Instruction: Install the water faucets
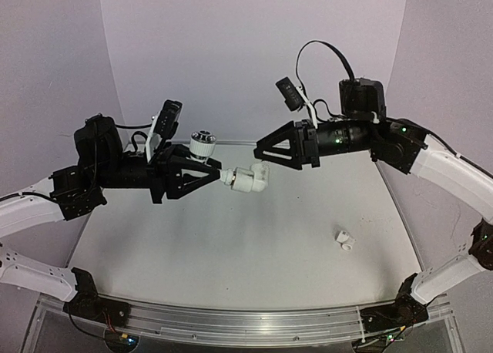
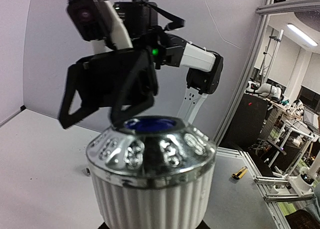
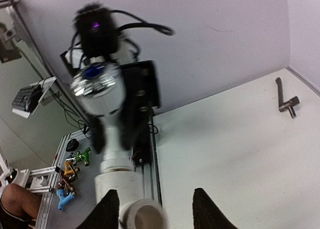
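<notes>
Holds faucet (image 1: 202, 142) clamped in left pincer (image 1: 209, 174), right pincer (image 3: 156, 209) apart around fitting (image 1: 250, 179); best withdrawn straight, without nudging it.

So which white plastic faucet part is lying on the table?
The short white tubular fitting, alone on the tabletop; the knobbed white tap body is held aloft in the left gripper.

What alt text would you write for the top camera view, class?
Two robot arms meet above a table: the left arm holds a white tap with an elbow fitting on its end, and the right arm's jaws sit at that fitting. A small white part lies on the table at right.
</notes>
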Robot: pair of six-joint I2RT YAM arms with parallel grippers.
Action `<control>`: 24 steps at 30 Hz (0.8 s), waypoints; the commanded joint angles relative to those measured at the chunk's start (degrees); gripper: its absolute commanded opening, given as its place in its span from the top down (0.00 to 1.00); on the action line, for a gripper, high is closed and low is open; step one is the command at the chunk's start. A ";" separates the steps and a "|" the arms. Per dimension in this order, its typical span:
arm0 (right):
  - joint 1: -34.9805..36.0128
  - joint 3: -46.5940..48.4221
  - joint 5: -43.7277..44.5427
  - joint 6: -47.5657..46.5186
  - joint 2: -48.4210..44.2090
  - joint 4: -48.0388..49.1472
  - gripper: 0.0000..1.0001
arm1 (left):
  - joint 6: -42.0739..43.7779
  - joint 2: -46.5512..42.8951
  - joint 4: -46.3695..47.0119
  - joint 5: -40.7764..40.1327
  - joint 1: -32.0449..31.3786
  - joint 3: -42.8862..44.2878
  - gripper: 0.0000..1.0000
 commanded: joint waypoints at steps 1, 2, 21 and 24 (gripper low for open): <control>-1.77 5.24 -1.73 -0.55 0.16 -0.62 0.34 | -3.69 -0.73 5.33 -6.89 -0.30 0.82 1.00; -1.76 6.53 -1.19 -2.57 0.29 -1.27 0.30 | -4.63 -0.41 5.40 -9.54 -0.30 0.76 1.00; 10.45 -0.57 29.00 -63.04 -7.90 -2.32 0.02 | -35.21 3.98 22.13 -16.51 0.23 -1.79 1.00; 12.46 -1.98 31.76 -68.38 -7.85 -1.25 0.03 | -36.07 4.58 23.83 -14.93 0.23 -1.81 1.00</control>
